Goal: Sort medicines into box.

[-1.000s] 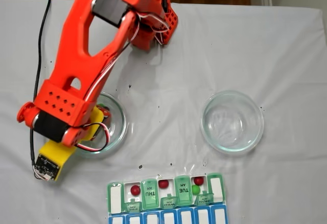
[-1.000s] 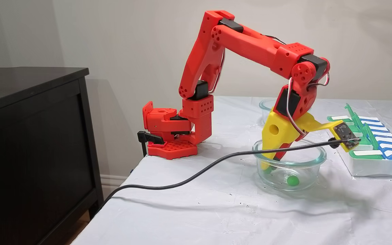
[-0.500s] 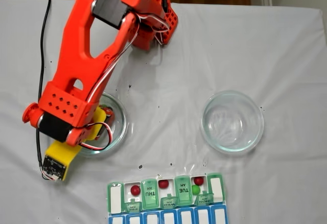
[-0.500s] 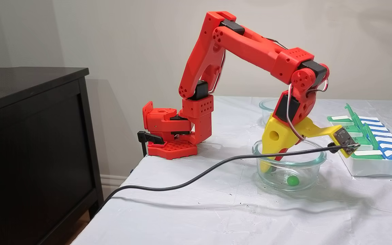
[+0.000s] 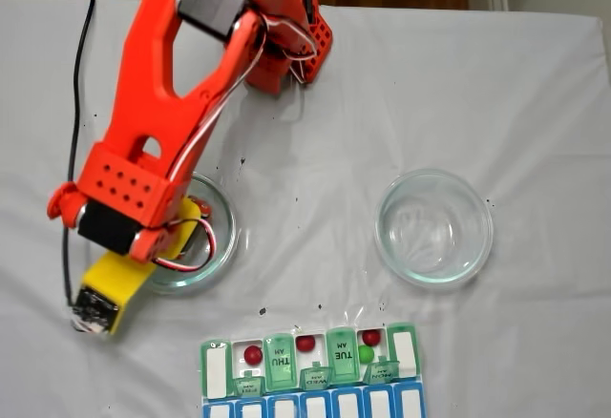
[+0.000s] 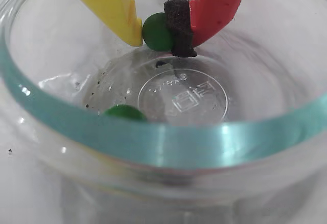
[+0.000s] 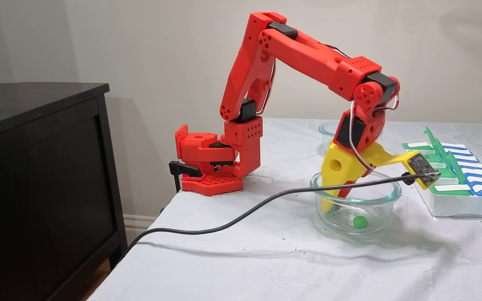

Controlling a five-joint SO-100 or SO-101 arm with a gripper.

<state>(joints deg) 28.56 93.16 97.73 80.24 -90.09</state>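
In the wrist view my gripper (image 6: 159, 34) is shut on a bright green medicine ball (image 6: 155, 28), pinched between the yellow finger (image 6: 115, 4) and the red finger's black foam pad (image 6: 179, 24). It hangs just above the floor of a clear glass dish (image 6: 163, 144). A second green ball (image 6: 125, 113) lies on the dish floor near the rim and also shows as a green ball (image 7: 359, 222) from the side. The box (image 5: 218, 372) lies at the near table edge with green lids open. It holds three dark red balls (image 5: 253, 353) and one green ball (image 5: 366, 353).
An empty glass dish (image 5: 434, 227) stands to the right of the arm in a fixed view. A black cable (image 7: 224, 221) runs from the wrist camera across the table's left side. A dark cabinet (image 7: 36, 167) stands beside the table. The red arm base (image 7: 207, 163) sits at the table's back edge.
The wrist and gripper have hardly moved. The loose green ball and the box have not moved.
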